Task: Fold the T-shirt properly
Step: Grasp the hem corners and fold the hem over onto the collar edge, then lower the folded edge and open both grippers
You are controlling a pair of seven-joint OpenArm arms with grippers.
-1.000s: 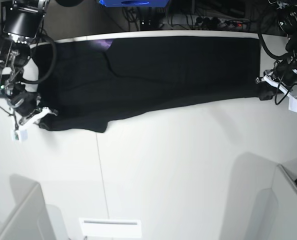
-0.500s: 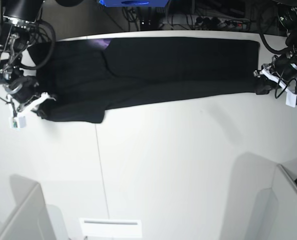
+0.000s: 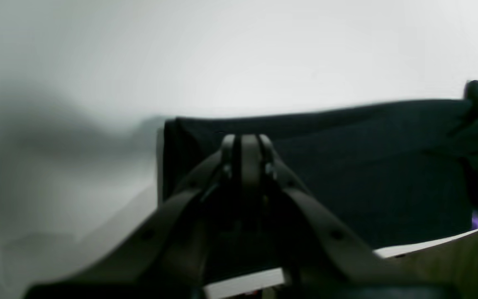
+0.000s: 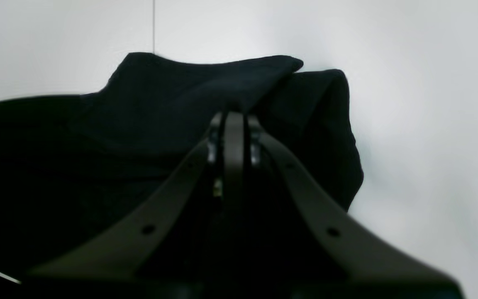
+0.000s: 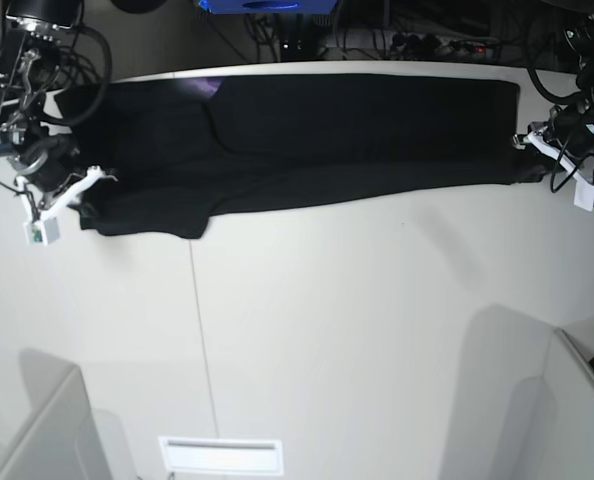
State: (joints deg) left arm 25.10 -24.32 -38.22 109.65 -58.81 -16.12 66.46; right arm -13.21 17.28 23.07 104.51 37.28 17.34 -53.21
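Note:
The black T-shirt point(image 5: 327, 140) lies stretched in a long band across the far side of the white table point(image 5: 357, 330), its plain side up; a small purple patch shows at its back edge. My left gripper point(image 5: 525, 172) is shut on the T-shirt's near corner at the base view's right; in the left wrist view its closed fingertips point(image 3: 245, 143) pinch the black T-shirt point(image 3: 367, 166) at its edge. My right gripper point(image 5: 85, 205) is shut on the near corner at the left; its closed tips point(image 4: 232, 120) hold a bunched fold of the T-shirt point(image 4: 160, 108).
Cables, a power strip and a blue object point(image 5: 267, 6) sit behind the table's far edge. A white slotted box point(image 5: 220, 455) stands at the near edge. Grey panels rise at the near left point(image 5: 47, 430) and near right point(image 5: 577, 400).
Both grippers have pulled the T-shirt's near edge toward the far side of the table, so the black band has grown narrower. Both grips stay shut.

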